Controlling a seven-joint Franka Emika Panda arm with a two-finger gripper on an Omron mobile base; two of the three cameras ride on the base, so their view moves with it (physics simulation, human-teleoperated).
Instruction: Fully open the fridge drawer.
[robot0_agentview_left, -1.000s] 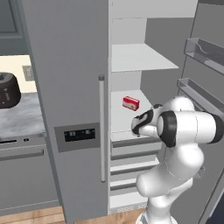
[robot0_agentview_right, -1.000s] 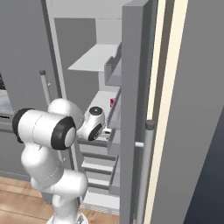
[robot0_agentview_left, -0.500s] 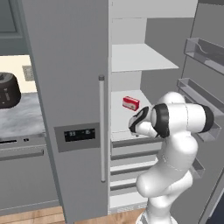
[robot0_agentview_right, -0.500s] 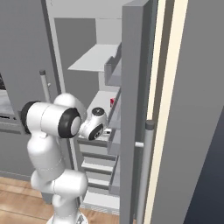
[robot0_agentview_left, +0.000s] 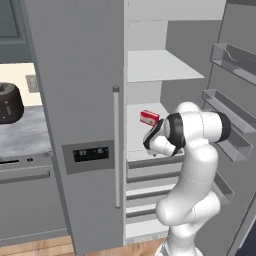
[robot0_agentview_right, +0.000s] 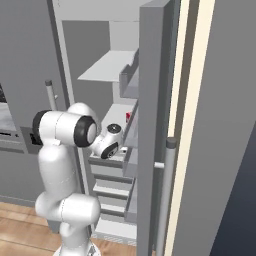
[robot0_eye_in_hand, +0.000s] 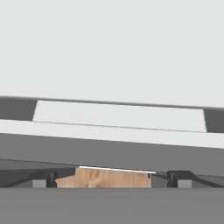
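Note:
The fridge (robot0_agentview_left: 75, 75) stands with its right door swung open. Its top fridge drawer (robot0_agentview_left: 142, 161), with a dark grey front strip, sits just under the white shelf. My gripper (robot0_agentview_left: 150, 146) hangs right in front of that strip, with the bulky white arm behind it. From the right base, the hand (robot0_agentview_right: 111, 142) is above the drawer (robot0_agentview_right: 107, 162). In the hand view the drawer's grey strip (robot0_eye_in_hand: 109, 151) crosses just above my fingertips (robot0_eye_in_hand: 41, 180), and a pale tray (robot0_eye_in_hand: 118, 116) shows behind it. The gripper (robot0_eye_in_hand: 111, 181) is open, wooden floor showing between its tips.
A red carton (robot0_agentview_left: 149, 117) lies on the shelf above the drawer. Similar grey-fronted drawers (robot0_agentview_left: 150, 192) stack below. Door bins (robot0_agentview_left: 235, 55) line the open door (robot0_agentview_right: 152, 125), close on the arm's right. A black pot (robot0_agentview_left: 7, 102) sits on the counter at left.
The hand has crept slightly left and down toward the drawer front, while the elbow and upper arm swung up and forward. The fridge has not moved.

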